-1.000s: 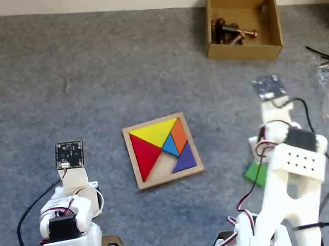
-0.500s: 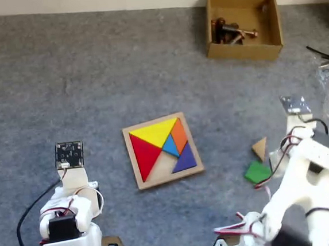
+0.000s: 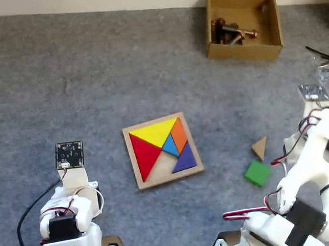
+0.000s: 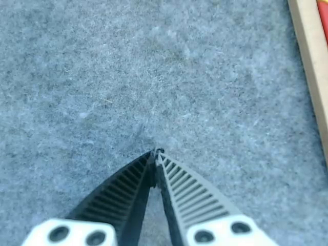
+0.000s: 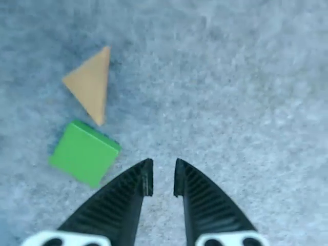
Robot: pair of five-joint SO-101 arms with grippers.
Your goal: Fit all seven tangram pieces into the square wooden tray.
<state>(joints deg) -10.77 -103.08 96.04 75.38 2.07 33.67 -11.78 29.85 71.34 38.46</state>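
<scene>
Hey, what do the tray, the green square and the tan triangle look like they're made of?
Tray: likely unfinished light wood, judging by its pale rim. Green square: probably painted wood, flat matte colour with a visible thick side. Tan triangle: seemingly bare wood, pale like the tray.

Grey felt table [image 3: 63, 80] with square wooden tray [image 3: 163, 174], tan triangle [image 3: 260, 148], green square [image 3: 257, 173] and cardboard box [image 3: 243, 51]

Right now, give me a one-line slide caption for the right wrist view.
Right claw, slightly open, over the grey carpet, green square and tan triangle lying loose nearby.
</scene>
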